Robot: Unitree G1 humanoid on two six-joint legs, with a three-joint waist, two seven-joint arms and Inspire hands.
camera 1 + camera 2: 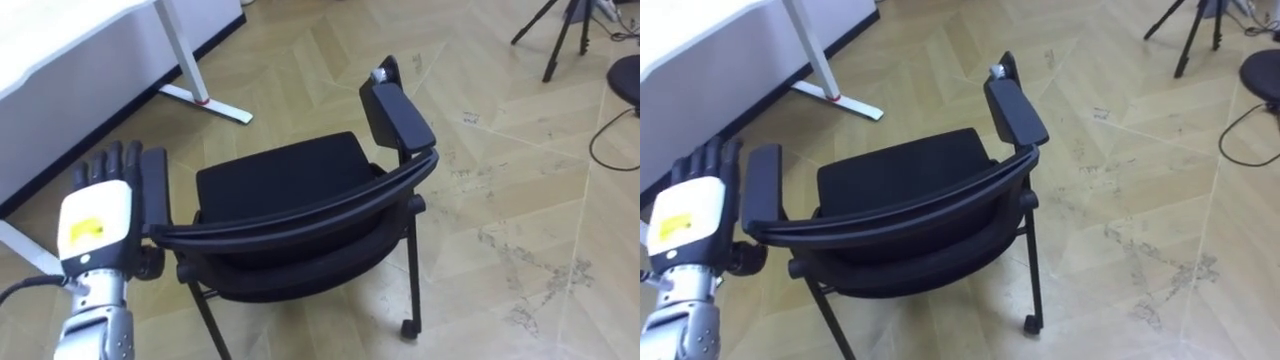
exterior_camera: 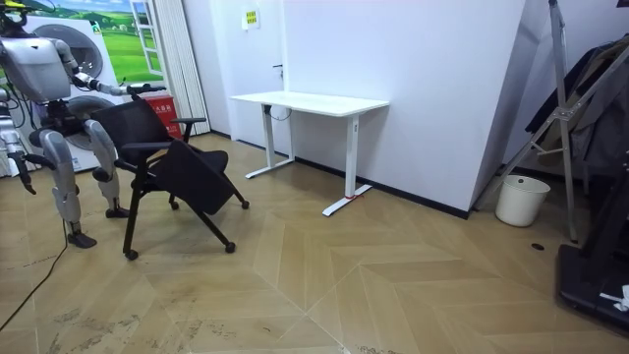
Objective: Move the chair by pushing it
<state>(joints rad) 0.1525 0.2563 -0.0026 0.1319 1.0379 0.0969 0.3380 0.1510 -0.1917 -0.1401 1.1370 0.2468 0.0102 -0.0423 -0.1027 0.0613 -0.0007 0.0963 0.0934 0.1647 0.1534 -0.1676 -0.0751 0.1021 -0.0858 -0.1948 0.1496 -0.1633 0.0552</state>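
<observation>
One black wheeled chair (image 1: pixel 290 200) stands on the herringbone wood floor (image 1: pixel 520 170), just before the robot. Its back is turned to the robot and its seat faces away, toward the white desk (image 1: pixel 70 55). The curved top rail of the back runs from lower left to upper right. The left hand (image 1: pixel 100 200) lies against the outside of the left armrest (image 1: pixel 155 190), fingers straight. The right hand (image 2: pixel 20 172) hangs at the robot's side; I cannot tell its fingers' state.

Bright, even indoor light is filling the room.
A pale sheen is lying on the floor (image 1: pixel 500 250) at four o'clock; a thin highlight is running along the chair (image 1: pixel 280 180) back.
</observation>
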